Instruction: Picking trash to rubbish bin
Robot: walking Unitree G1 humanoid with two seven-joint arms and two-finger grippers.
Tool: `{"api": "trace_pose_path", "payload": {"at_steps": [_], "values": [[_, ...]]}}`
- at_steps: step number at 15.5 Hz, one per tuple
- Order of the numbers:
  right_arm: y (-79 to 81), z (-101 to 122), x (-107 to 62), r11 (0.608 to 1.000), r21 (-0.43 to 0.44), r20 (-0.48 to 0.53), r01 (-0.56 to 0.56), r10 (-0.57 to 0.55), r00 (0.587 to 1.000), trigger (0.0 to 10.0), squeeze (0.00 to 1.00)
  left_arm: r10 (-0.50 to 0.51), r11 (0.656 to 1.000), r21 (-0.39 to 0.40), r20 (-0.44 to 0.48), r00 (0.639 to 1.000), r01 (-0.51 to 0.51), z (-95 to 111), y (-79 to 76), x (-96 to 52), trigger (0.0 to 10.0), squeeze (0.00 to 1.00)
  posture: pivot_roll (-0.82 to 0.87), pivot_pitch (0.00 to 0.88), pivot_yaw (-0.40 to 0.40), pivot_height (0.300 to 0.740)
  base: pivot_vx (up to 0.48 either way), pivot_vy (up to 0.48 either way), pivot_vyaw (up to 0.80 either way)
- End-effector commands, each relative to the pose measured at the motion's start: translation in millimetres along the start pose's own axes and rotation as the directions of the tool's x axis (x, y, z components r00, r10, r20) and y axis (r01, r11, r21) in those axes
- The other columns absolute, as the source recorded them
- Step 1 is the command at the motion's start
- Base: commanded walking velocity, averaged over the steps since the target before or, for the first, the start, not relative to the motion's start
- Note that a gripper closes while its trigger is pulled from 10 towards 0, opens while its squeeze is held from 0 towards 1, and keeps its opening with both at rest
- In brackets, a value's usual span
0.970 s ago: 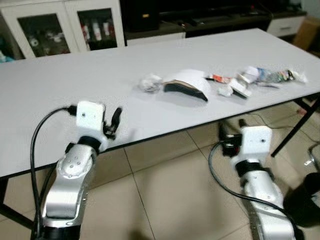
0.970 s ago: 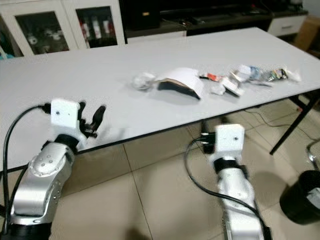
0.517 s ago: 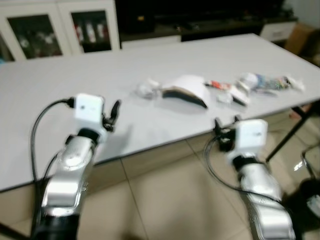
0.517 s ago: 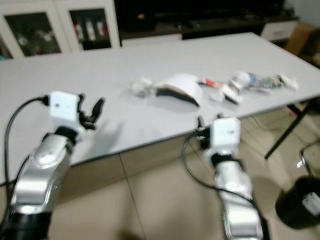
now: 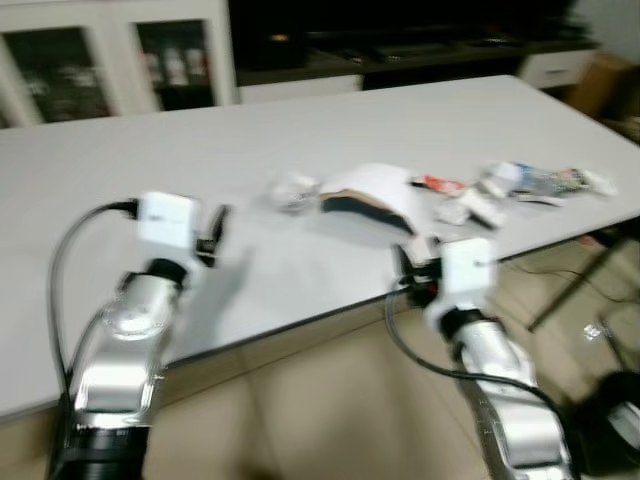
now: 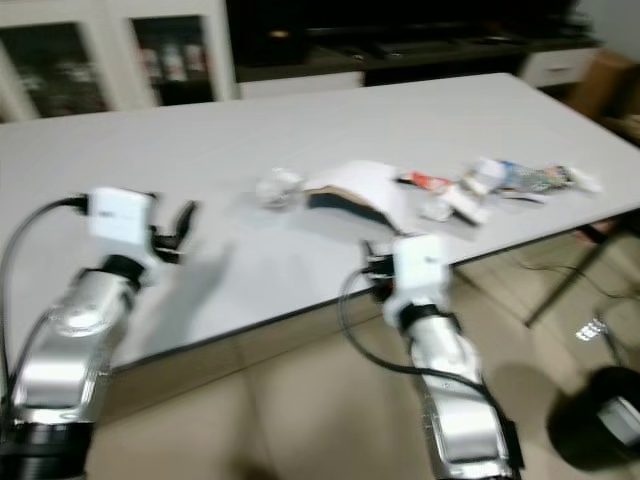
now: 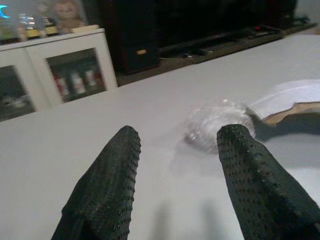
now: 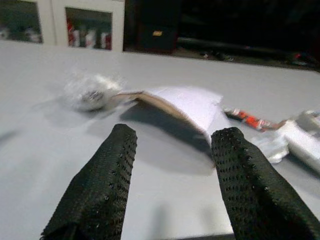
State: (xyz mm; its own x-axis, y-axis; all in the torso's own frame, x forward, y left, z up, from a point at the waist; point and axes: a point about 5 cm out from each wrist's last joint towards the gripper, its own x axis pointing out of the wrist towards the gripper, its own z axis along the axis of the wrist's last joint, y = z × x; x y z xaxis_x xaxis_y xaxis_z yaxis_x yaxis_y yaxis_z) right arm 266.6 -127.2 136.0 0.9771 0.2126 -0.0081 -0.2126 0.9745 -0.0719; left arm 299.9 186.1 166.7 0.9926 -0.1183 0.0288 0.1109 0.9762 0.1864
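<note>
1. The trash is seen strewn in a line along the white table (image 5: 130, 150), well apart from the black rubbish bin (image 6: 590, 425) on the floor to the robot's right.
2. The left gripper (image 7: 177, 165) is held over the table with its fingers spread wide and nothing between them; a crumpled clear plastic wrapper (image 7: 217, 122) lies ahead and to the right, partly behind the right finger's tip.
3. The right gripper (image 8: 172, 162) is raised at the table's near edge, likewise parted and empty; a curled white-and-brown cardboard piece (image 8: 180, 107) lies directly ahead of it, its long axis across the line of reach.
4. The wrapper is judged nearer the left arm, the cardboard nearer the right.
5. Farther right lie a red-printed packet (image 5: 437, 184) and a cluster of crushed plastic packaging (image 5: 535, 181).
</note>
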Motion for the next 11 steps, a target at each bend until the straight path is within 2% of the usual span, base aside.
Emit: {"api": "trace_pose_path", "payload": {"at_steps": [1, 3, 11], "values": [[-10.7, -2.6, -3.1, 0.999, -0.016, -0.02, 0.03, -0.031, 0.999, 10.0, 0.0, -0.051, 0.999, 0.001, 0.03, 0.998, 0.051, 6.4, -11.7, 6.1, 10.0, 0.0, -0.01, 0.031, -0.04, 0.74, 0.356, 0.0, 0.0], [-11.4, -3.1, -3.0, 0.999, -0.017, -0.022, 0.033, -0.034, 0.999, 10.0, 0.0, -0.068, 0.998, 0.008, 0.035, 0.997, 0.068, 7.3, -12.3, 12.3, 10.0, 0.0, -0.02, 0.027, -0.034, 0.74, 0.356, 0.0, 0.0], [-7.7, -3.0, -3.5, 1.0, -0.001, -0.022, 0.014, -0.014, 1.0, 10.0, 0.0, -0.1, 0.995, 0.015, 0.033, 0.994, 0.1, 5.0, -12.6, 18.6, 10.0, 0.0, -0.01, 0.026, -0.036, 0.74, 0.353, 0.0, 0.0]]}}
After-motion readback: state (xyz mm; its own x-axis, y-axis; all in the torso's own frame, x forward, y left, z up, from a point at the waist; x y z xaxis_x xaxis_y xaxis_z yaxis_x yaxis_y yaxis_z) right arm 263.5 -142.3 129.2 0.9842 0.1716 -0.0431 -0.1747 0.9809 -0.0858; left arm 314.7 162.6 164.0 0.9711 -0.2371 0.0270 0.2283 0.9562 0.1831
